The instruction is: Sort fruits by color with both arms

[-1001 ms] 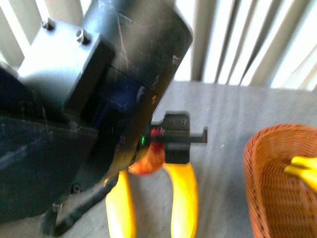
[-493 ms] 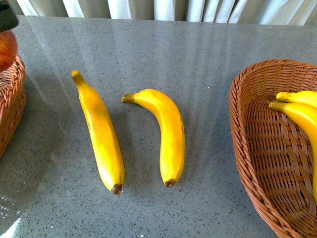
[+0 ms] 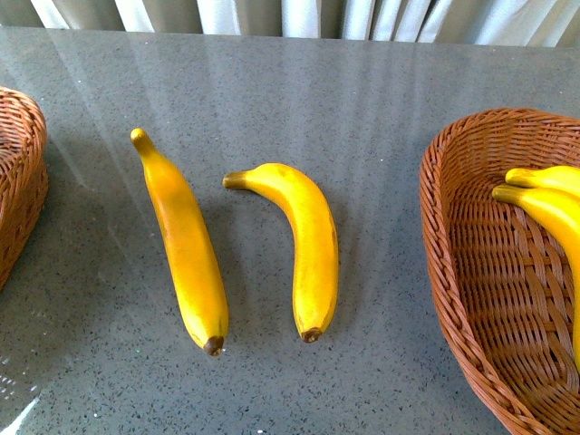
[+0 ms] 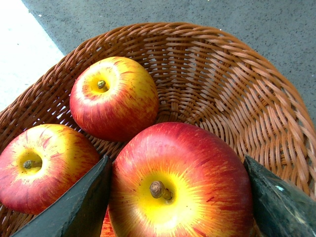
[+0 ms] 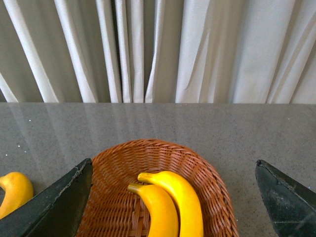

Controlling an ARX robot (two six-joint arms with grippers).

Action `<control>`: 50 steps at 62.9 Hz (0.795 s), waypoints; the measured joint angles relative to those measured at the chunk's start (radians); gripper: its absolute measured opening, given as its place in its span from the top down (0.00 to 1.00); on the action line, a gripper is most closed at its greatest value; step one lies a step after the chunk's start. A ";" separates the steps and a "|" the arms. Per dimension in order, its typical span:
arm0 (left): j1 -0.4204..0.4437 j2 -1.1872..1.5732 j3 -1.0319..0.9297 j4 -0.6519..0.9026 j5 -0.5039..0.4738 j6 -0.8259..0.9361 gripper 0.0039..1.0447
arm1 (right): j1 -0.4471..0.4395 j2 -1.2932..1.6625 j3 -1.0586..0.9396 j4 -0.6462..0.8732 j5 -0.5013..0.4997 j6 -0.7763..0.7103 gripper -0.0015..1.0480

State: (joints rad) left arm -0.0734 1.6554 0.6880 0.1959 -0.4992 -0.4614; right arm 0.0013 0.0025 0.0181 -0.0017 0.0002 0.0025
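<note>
My left gripper (image 4: 177, 197) is shut on a red-and-yellow apple (image 4: 180, 182), held over a wicker basket (image 4: 232, 89) where at least three more apples (image 4: 113, 96) (image 4: 42, 165) lie. Two yellow bananas (image 3: 186, 245) (image 3: 304, 245) lie side by side on the grey table in the front view. At the right, another wicker basket (image 3: 471, 272) holds two bananas (image 3: 548, 204). My right gripper (image 5: 175, 197) hangs open above that basket (image 5: 197, 163), over its bananas (image 5: 173, 202). Neither arm shows in the front view.
The left basket's rim (image 3: 23, 181) shows at the front view's left edge. White curtains (image 5: 158, 49) hang behind the table's far edge. A loose banana's end (image 5: 15, 192) shows beside the right basket in the right wrist view.
The left arm, which filled the front view with the apple one second ago, has swung off to the left and out of that view. The bananas have not moved.
</note>
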 joint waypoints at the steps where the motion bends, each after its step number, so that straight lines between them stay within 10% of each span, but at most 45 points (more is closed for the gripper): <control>1: 0.001 0.001 -0.002 0.000 0.000 0.000 0.33 | 0.000 0.000 0.000 0.000 0.000 0.000 0.09; 14: 0.004 0.004 -0.008 0.013 0.008 0.000 0.32 | 0.000 0.000 0.000 0.000 0.000 0.000 0.09; 24: -0.003 0.003 -0.016 0.034 0.018 0.008 0.07 | 0.000 0.000 0.000 0.000 0.000 0.000 0.09; 50: -0.031 -0.238 -0.095 0.128 0.109 0.060 0.09 | 0.000 0.000 0.000 0.000 0.000 0.000 0.09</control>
State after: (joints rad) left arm -0.1043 1.4174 0.5930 0.3241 -0.3897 -0.4015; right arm 0.0013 0.0025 0.0181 -0.0017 -0.0002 0.0025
